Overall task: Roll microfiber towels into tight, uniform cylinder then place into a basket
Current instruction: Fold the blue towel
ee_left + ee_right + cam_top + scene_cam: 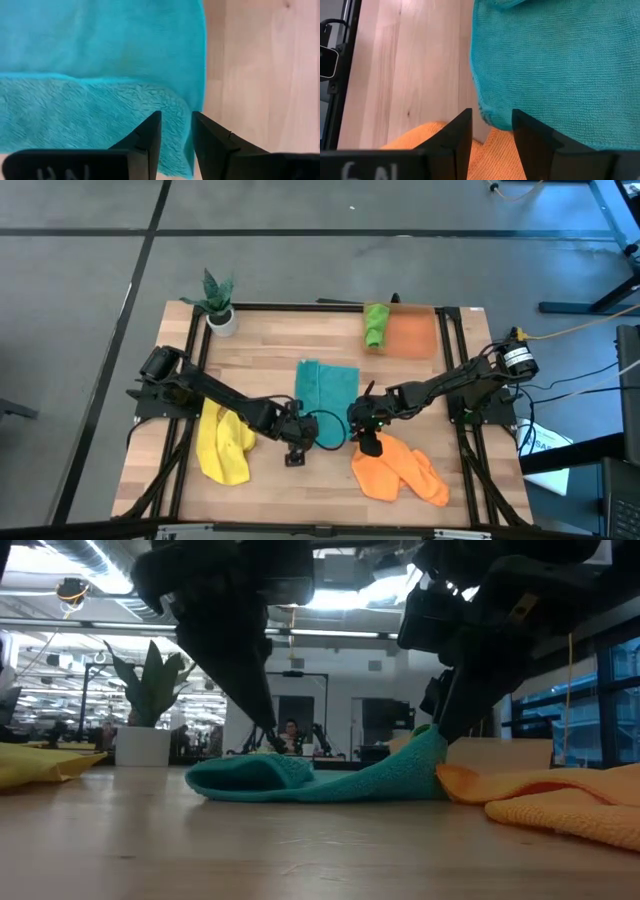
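The teal towel (327, 392) lies flat on the middle of the table, its left edge folded over into a low lip (90, 117). My left gripper (296, 448) stands open over that lip's end (176, 131). My right gripper (368, 438) is open over the towel's near right corner (487, 116). That corner rises against the orange towel (560, 800). The yellow towel (222, 445) lies at the near left. A rolled green towel (375, 325) rests in the orange basket (412, 335) at the far right. My left gripper points down at the folded lip near the towel's near edge (196, 107), with cloth showing in the gap between its fingers. I cannot tell whether it touches the cloth. My right gripper stands astride the raised corner (430, 745); whether a finger (455, 715) touches it cannot be told.
A small potted plant (217, 305) stands at the far left corner. Bare wood lies between the teal towel and the basket, and along the near edge between the yellow and orange towels. Black frame rails (452, 350) run along both sides of the table.
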You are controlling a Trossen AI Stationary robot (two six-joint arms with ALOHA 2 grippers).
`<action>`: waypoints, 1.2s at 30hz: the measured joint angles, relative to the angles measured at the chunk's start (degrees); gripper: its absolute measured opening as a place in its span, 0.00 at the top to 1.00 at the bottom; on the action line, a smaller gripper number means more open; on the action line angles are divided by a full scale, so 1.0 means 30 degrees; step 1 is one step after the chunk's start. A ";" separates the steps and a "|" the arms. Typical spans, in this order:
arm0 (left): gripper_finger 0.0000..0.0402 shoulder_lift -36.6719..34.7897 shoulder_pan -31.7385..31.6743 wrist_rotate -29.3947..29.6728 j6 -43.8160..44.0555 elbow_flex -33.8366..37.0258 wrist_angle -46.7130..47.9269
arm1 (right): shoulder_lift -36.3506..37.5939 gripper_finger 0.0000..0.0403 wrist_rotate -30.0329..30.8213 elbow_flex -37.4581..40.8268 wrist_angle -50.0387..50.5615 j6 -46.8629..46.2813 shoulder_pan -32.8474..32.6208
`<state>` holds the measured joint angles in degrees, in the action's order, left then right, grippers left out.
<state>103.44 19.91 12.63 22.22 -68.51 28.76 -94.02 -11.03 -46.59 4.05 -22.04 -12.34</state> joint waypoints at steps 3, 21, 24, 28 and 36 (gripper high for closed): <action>0.76 0.0223 -0.0005 0.0034 -0.0088 -0.0007 -0.0456 | 0.0000 0.65 0.0057 0.0000 0.0000 0.0000 0.0000; 0.76 0.1167 0.0344 0.0982 -0.1271 -0.0007 -0.0993 | 0.0007 0.65 0.1013 0.0000 0.0015 0.0030 0.0007; 0.76 0.1341 0.0534 0.1003 -0.1549 -0.0010 -0.0854 | 0.0007 0.65 0.1013 0.0000 0.0015 0.0036 0.0007; 0.76 0.1449 0.0997 0.1011 -0.1590 -0.0004 -0.0803 | 0.0007 0.65 0.1011 0.0000 0.0015 0.0038 0.0007; 0.76 0.1641 0.1169 0.1491 -0.0505 -0.0022 -0.0894 | 0.0007 0.65 0.1005 0.0000 0.0022 0.0066 0.0007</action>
<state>108.36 23.42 17.10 20.70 -68.58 26.08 -94.00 -8.01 -46.59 4.12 -21.85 -12.32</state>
